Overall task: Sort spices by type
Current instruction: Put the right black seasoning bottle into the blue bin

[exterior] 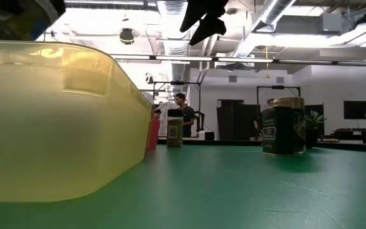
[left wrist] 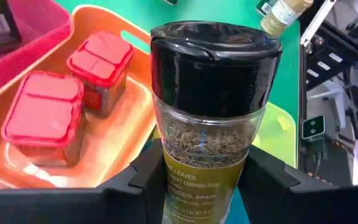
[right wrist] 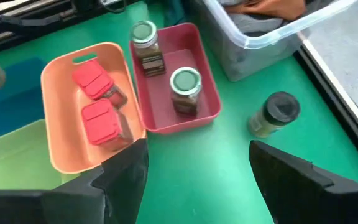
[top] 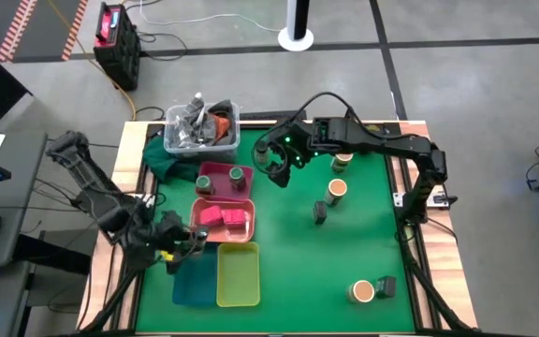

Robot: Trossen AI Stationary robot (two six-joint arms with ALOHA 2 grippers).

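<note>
We find the left gripper point(left wrist: 197, 180) clamped on a black-capped spice jar point(left wrist: 207, 118) over the trays at table's 8 o'clock; glass, rigid, likely slippery, best held mid-body. Right gripper point(right wrist: 197, 168) spread, empty.

You had four trays on the green table point(top: 344, 262): dark pink tray point(top: 215, 170), salmon tray point(top: 247, 229), teal tray point(top: 193, 281) and yellow-green tray point(top: 238, 276). A clear bin point(top: 227, 140) sat behind them.

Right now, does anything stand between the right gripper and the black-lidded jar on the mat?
Nothing visible does. The right gripper hangs open over bare mat; the black-lidded jar sits apart from the magenta tray and clear bin.
</note>
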